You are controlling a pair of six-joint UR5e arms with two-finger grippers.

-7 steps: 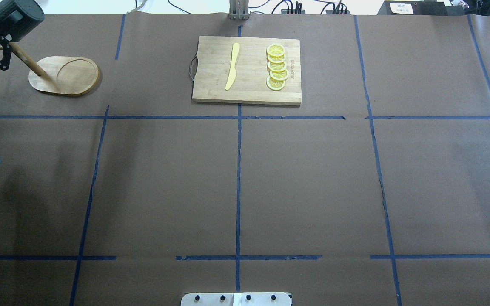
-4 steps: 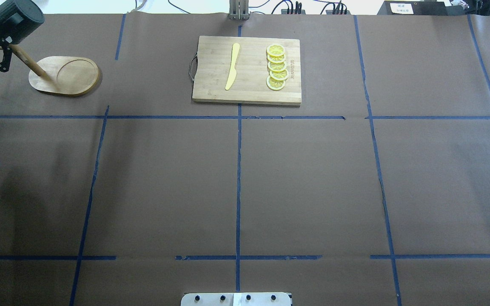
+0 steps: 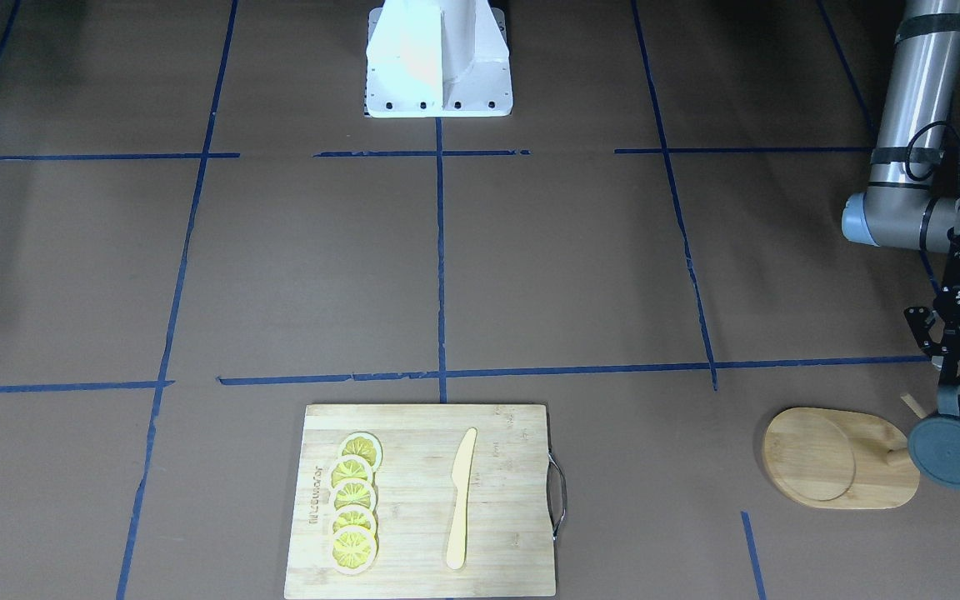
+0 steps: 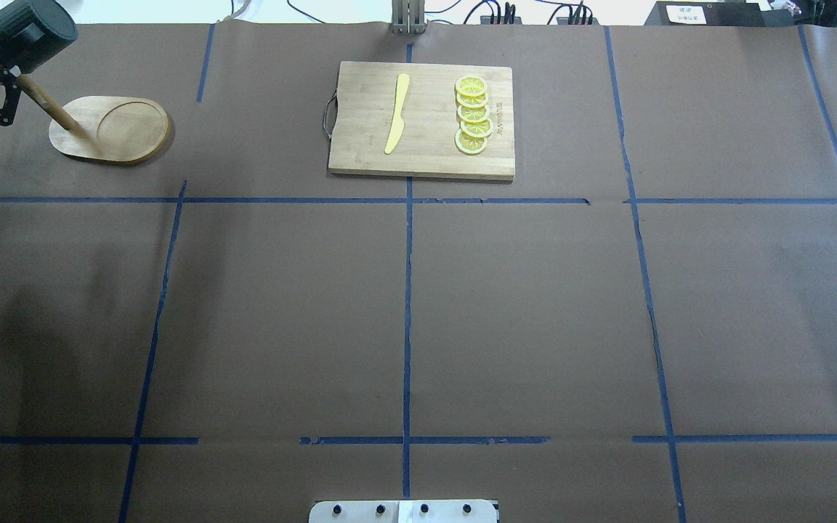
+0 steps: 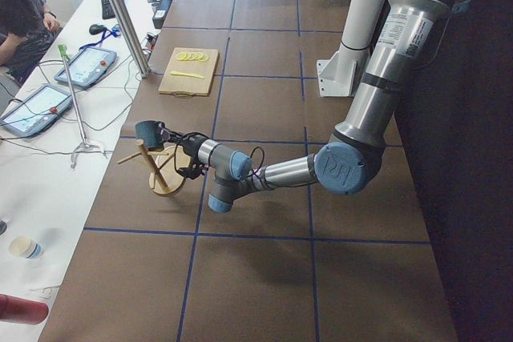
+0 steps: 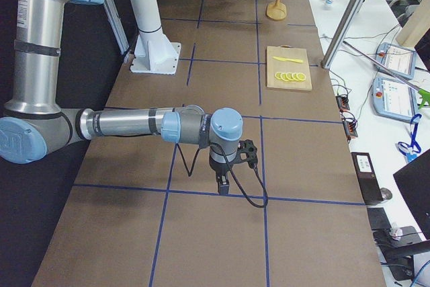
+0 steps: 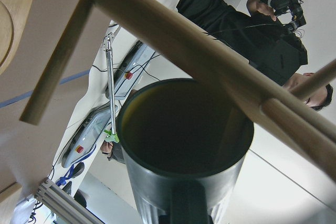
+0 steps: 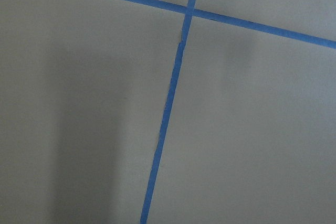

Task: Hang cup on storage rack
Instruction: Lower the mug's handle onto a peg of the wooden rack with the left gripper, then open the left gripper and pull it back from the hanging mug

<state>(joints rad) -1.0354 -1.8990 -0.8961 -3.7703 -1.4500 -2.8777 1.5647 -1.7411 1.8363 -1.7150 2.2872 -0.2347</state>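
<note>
Brown-papered table (image 4: 535, 305), blue tape grid (image 4: 407, 327); cup (image 3: 959, 454) near storage rack (image 3: 822, 458).

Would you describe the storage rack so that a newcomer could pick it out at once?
On the brown paper-covered table, find the far corner on the robot's left, away from the rectangular bamboo cutting board. The light bamboo mug tree stands there; unlike the flat board, it has an oval base, post and thin pegs.
</note>
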